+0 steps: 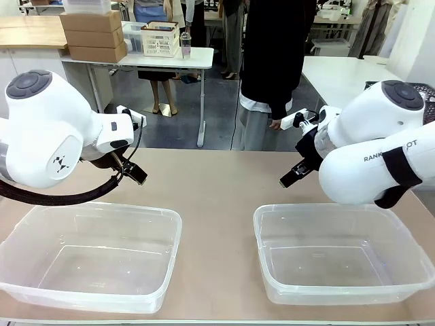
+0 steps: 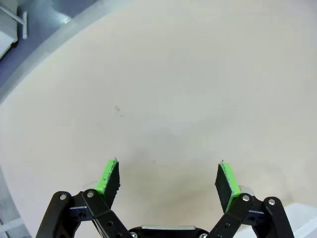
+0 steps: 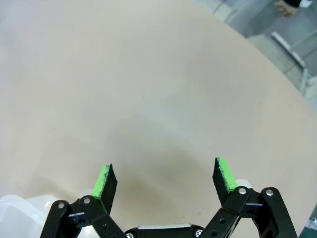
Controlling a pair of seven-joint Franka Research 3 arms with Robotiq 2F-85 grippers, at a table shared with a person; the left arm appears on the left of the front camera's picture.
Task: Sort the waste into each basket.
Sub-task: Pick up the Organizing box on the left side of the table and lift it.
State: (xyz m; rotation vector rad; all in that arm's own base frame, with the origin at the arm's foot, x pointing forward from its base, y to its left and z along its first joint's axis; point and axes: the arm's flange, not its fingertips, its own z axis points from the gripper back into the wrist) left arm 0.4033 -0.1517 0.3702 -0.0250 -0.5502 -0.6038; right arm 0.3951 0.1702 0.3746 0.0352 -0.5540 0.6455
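At the near edge of the table, two clear baskets stand side by side. The left tub occupies the table's near-left part and the right tub its near-right part, well apart, with bare tabletop between them. Both stand upright, mouths up, and the table surface shows through their clear floors.

Over the table's middle band, just beyond the tubs' far rims, both arms hang above the surface without touching it. The left gripper is above the table's left half, jaws spread wide and holding nothing. Its green pads frame plain tabletop in the wrist view. The right gripper is above the table's right half, jaws equally wide and holding nothing. A corner of the right tub shows low in its wrist view.

At the table's far edge stands a person in dark clothing, one hand hanging beside the body. Beyond the table, a white table carries cardboard boxes and a white basket.
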